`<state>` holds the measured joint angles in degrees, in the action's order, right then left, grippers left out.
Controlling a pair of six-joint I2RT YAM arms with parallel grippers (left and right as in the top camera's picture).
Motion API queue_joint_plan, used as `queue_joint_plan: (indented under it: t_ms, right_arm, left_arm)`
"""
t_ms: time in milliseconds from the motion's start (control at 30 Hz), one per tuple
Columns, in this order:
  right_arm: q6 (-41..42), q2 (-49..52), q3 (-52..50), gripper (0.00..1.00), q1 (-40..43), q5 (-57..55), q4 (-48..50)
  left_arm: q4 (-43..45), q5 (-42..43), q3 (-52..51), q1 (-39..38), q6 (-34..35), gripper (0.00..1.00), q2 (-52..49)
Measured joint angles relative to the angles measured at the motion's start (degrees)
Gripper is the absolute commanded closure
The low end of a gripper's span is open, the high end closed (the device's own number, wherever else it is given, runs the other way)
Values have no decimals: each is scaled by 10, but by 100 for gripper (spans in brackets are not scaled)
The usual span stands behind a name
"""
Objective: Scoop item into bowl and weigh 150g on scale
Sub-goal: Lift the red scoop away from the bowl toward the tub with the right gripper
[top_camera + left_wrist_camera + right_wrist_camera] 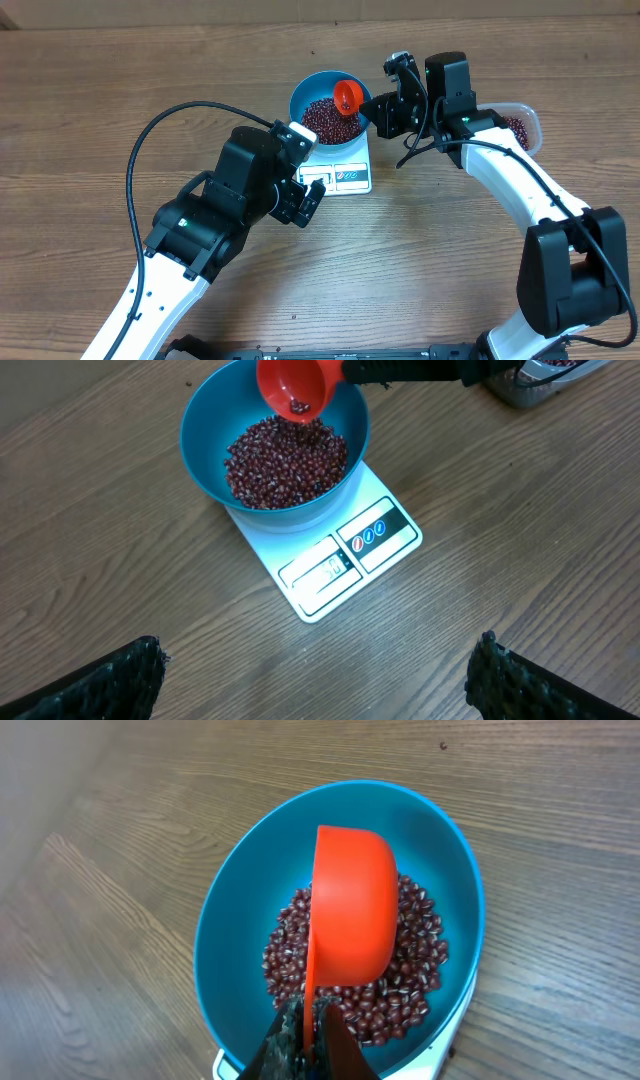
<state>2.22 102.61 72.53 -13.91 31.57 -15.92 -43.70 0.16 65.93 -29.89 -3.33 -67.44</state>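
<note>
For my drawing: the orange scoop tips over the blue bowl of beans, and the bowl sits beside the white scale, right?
No: the round blue bowl sits on the flat white rectangular scale, not beside it. The left wrist view shows that.

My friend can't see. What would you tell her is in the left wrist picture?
A red scoop tilts over a blue bowl of dark red beans, which sits on a white scale on a wooden table. The left tool hangs open at the bottom edge.
</note>
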Motion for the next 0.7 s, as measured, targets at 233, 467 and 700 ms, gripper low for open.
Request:
queue_joint_plan:
  t_ms: [233, 467, 700]
  right_arm:
    - [8, -51, 0, 96, 17, 12, -36]
    - [8, -127, 0, 96, 92, 13, -122]
    - [8, -146, 0, 96, 246, 15, -189]
  left_arm:
    - [0, 0, 0, 0, 0, 1, 0]
    - [0, 0, 0, 0, 0, 1, 0]
    - [0, 0, 0, 0, 0, 1, 0]
